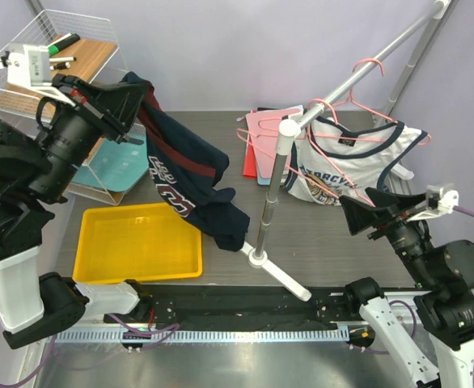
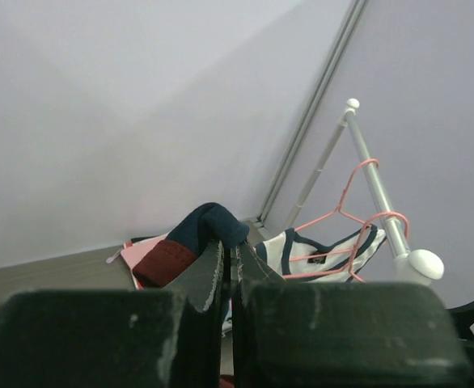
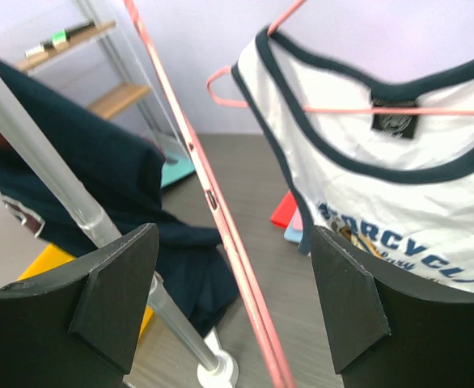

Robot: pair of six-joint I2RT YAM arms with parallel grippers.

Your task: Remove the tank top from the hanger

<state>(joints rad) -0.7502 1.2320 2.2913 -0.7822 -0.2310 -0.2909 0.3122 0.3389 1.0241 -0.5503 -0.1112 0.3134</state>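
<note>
Top external is showing the left pincer [image 1: 134,109] clamping the navy tank top [image 1: 184,174] at upper left (apparently freed); the right pincer [image 1: 352,215] is gaping empty, lower right. Next: laying it down.

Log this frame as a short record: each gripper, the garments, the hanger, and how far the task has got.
left gripper: raised, shut on navy tank top
navy tank top: off any hanger, hanging from the grip beside the yellow tray
right gripper: open, empty, facing the white tank top
white tank top: on a pink hanger hooked over the rail
task status: navy top is free, white top not removed
</note>
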